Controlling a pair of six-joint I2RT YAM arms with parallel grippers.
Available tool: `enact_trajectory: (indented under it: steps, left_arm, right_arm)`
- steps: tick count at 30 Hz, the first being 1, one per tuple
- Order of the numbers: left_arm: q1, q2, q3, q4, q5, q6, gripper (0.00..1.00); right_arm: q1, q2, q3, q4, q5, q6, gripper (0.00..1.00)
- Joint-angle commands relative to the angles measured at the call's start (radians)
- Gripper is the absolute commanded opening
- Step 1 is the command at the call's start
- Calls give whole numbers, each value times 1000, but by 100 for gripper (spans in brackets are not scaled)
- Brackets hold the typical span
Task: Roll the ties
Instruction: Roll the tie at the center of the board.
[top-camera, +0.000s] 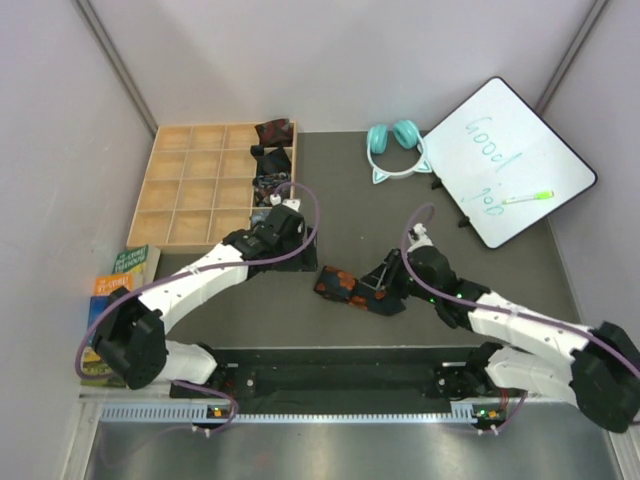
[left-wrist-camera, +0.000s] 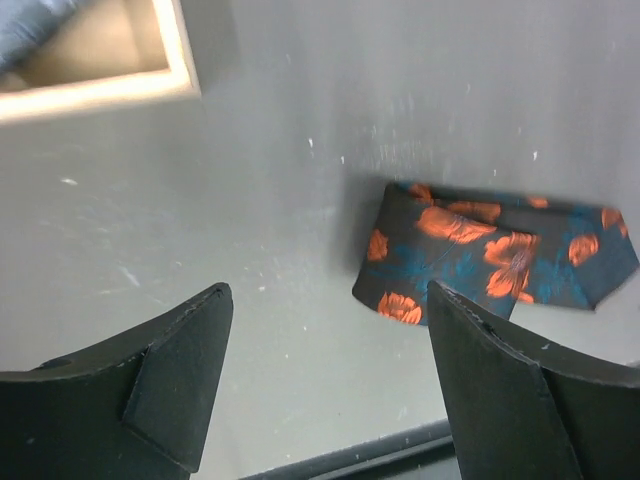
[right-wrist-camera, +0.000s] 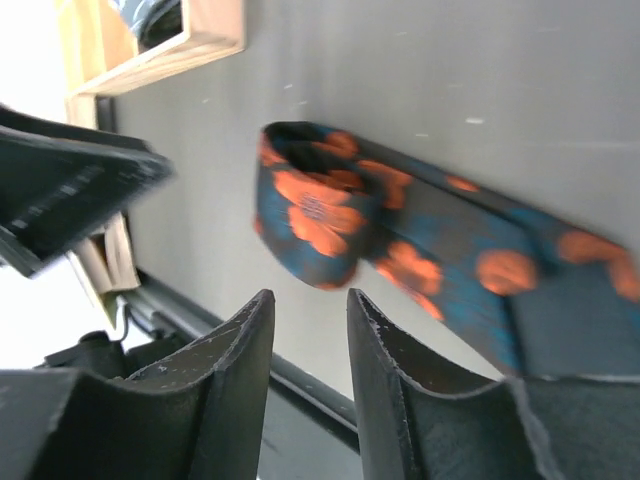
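1. Keeping turns tight matters: your blotched tie (top-camera: 338, 285) lies part-coiled just beside the right gripper (right-wrist-camera: 308, 297).
2. Left gripper (left-wrist-camera: 328, 295) gapes empty; the right, nearly closed, holds nothing, so pinch the coil squarely.

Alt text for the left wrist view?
A folded black fabric necktie with orange-red blotches lies on the grey table beyond the left gripper, whose jaws stand wide open and empty. A corner of a pale wooden tray shows top left.
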Motion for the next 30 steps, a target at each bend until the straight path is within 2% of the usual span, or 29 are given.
enact_trajectory:
  steps: [1, 5, 13, 18, 30]
  left_arm:
    - [69, -54, -89, 180, 222, 10, 82]
    - [138, -77, -157, 257, 330, 2, 83]
    - [181, -82, -224, 350, 449, 5, 84]
    - [186, -76, -256, 424, 496, 5, 83]
    - [191, -15, -284, 478, 539, 27, 83]
  right_arm:
    - [27, 158, 62, 172, -83, 48, 37]
    - [48, 253, 91, 235, -97, 67, 37]
    - [56, 342, 114, 241, -71, 62, 36]
    - [56, 405, 132, 250, -66, 53, 33]
    - [56, 505, 149, 264, -63, 54, 28]
